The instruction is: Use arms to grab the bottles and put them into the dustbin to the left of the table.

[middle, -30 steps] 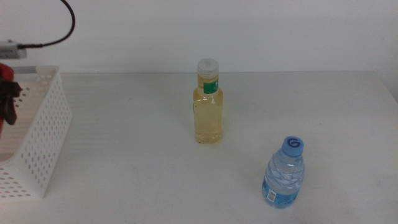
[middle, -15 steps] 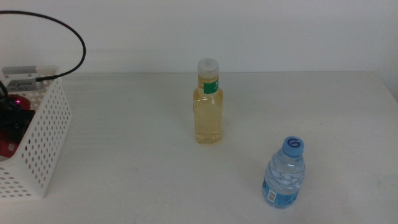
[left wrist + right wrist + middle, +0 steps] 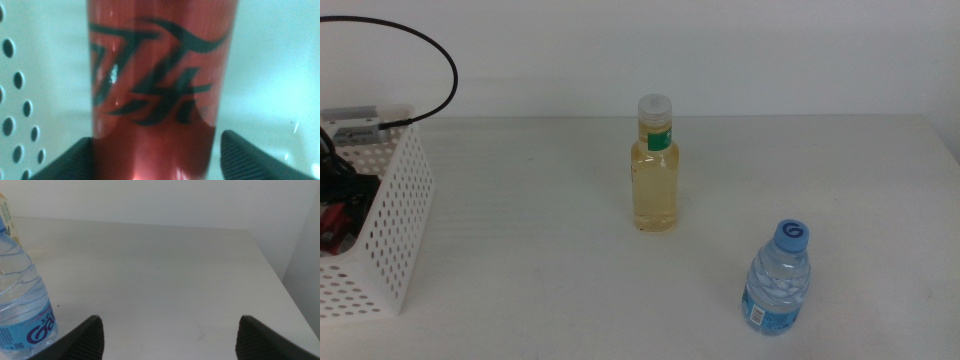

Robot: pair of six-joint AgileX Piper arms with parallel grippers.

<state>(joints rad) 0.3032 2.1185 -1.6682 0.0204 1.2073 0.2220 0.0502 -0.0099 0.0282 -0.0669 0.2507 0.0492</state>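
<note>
Left gripper (image 3: 155, 160) is being seen down inside the dustbin (image 3: 390, 230) at the tabletop's (image 3: 540, 270) left edge; its jaws are standing apart either side of the red can (image 3: 157, 75), which is filling the gap between them; actual contact with the can cannot be told from the wrist view; the dustbin's perforated white wall is being shown beside the can. In the middle view only a dark part of the left arm and a patch of red are being glimpsed over the dustbin rim, with a black cable (image 3: 430, 50) looping above it.

Yellow bottle (image 3: 655, 165) is being left upright near the middle of the tabletop, pale cap on, green band at the neck. Water bottle (image 3: 777, 280) is being left upright at the front right, well apart from the yellow bottle, blue cap on.

Right gripper (image 3: 167, 337) is being held well above the tabletop with jaws wide apart and nothing between them; the water bottle (image 3: 22, 300) is being seen just outside one jaw, not touched.
</note>
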